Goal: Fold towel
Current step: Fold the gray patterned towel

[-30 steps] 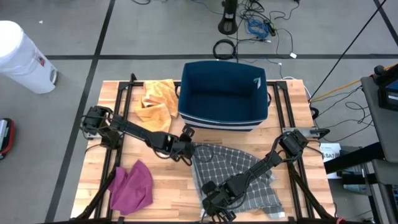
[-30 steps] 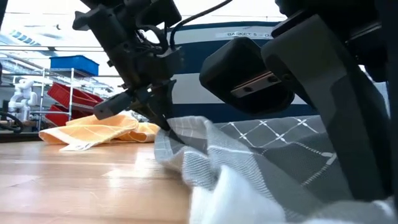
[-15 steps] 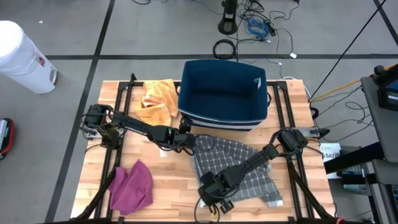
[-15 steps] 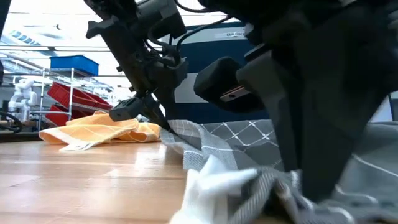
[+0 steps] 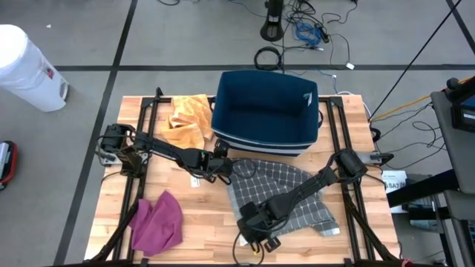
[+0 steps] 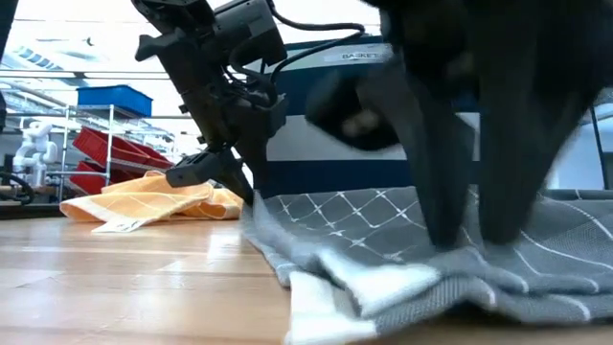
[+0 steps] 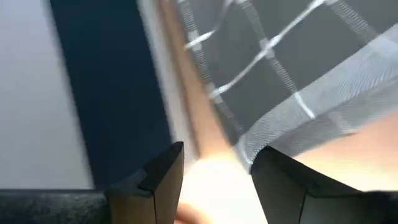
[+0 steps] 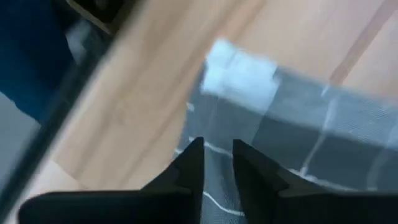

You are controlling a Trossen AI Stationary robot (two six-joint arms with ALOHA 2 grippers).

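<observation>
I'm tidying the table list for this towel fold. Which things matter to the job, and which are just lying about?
In the job: grey checked towel; left gripper at its far corner; right gripper at its near edge.

Lying about: orange cloth; purple cloth; blue basket.

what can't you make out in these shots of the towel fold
- Low view: the right arm, blurred and close to the lens, hides much of the grey checked towel.
- High view: whether the right gripper grips the towel; too small.
- Left wrist view: the blue basket is blurred and cut off.
</observation>
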